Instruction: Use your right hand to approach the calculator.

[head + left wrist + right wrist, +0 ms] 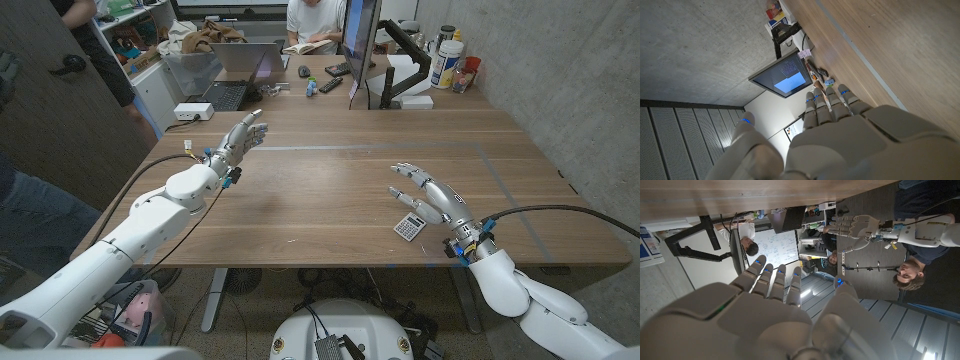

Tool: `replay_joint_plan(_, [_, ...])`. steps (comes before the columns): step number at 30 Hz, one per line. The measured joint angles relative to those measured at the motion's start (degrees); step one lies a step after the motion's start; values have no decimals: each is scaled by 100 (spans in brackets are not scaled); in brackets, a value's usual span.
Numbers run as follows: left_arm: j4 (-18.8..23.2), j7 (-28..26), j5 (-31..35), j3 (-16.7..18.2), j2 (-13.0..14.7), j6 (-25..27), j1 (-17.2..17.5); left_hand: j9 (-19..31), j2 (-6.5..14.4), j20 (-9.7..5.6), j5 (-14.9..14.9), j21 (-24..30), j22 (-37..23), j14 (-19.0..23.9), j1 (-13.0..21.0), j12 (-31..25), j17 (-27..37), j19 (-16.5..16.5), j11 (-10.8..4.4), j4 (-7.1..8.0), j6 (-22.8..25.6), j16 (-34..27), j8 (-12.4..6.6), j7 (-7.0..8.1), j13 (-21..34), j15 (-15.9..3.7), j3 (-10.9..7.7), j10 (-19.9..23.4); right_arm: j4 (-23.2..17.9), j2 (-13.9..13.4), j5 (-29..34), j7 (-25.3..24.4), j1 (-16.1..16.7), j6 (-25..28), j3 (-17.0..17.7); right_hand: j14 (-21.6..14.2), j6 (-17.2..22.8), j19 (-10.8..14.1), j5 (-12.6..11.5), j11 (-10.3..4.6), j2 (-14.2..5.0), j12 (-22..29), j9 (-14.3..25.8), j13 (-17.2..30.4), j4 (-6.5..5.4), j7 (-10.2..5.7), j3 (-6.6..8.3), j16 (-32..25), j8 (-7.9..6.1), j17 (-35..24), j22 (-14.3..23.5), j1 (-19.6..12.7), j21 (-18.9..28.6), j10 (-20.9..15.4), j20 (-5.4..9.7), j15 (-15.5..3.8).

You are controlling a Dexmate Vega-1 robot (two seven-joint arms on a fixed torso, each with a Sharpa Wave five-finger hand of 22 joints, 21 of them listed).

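Note:
A small grey calculator (408,227) lies on the wooden table (330,190) near its front edge, right of the middle. My right hand (432,201) is held well above the table near it, fingers spread and holding nothing; the calculator is in plain view beside the thumb. The same hand (775,315) fills the right wrist view with its fingers apart. My left hand (240,139) is raised over the left side of the table, fingers extended and empty, far from the calculator. Its palm side is seen in the left wrist view, and it appears again (852,227) in the right wrist view.
A monitor on an arm (362,45), a laptop (240,65), a white power box (192,111), small items and containers (452,62) stand along the far edge. One person (315,25) sits behind the table; another stands at the left (30,120).

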State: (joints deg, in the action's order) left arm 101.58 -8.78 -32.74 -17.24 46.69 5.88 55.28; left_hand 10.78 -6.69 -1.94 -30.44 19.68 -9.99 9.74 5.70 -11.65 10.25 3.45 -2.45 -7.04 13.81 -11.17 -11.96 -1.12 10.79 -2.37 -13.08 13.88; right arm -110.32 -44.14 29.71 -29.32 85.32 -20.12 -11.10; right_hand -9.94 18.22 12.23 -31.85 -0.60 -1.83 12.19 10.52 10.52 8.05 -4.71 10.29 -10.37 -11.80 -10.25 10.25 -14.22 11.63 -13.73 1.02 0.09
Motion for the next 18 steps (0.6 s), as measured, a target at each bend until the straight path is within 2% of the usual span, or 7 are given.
replay_joint_plan(18, [-51,116,-12,-31,4,-2,-73,0,0,-31,0,-22,0,0,0,0,0,32,0,-22,0,0,0,0,0,0,21,0,-256,-247,423,-174,-48,671,-282,-21,0,0,0,-21,-2,0,0,0,0,0,0,0,0,0,0,-2,0,-21,0,-20])
